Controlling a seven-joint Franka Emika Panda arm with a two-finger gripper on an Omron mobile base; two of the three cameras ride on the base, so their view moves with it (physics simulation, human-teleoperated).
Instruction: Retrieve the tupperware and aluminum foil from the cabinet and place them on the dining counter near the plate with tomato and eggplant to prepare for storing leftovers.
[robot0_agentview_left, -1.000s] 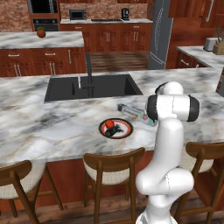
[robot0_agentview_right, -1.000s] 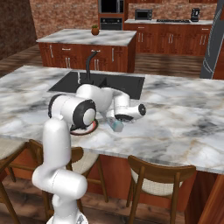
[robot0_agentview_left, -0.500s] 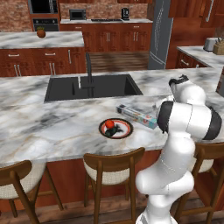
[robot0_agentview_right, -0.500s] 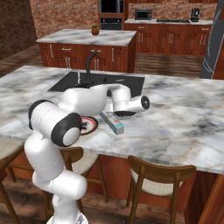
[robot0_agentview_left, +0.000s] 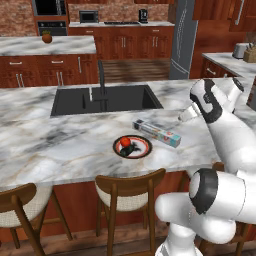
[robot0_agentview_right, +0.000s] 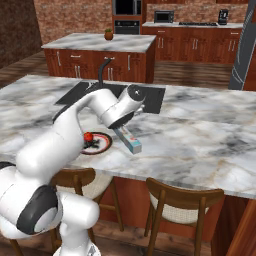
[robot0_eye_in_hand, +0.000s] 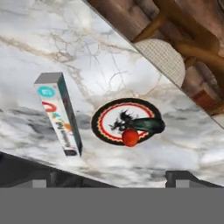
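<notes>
We see aluminum foil (robot0_agentview_left: 157, 132) down on surface (robot0_agentview_left: 60, 145), mid-frame, just beside plate (robot0_agentview_left: 132, 147). Hand (robot0_eye_in_hand: 105, 179) wide open, holding nothing. Foil done; tupperware left, we judge.

We see the arm swung back right off the aluminum foil (robot0_agentview_left: 157, 132); carton now lies free beside the plate (robot0_agentview_left: 133, 147), jaws spread wide.

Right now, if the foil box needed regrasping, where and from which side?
Grip the foil box across its narrow width near mid-length, coming from above. It lies flat on the counter, long and slim, apart from the plate, so both long sides look free.
</notes>
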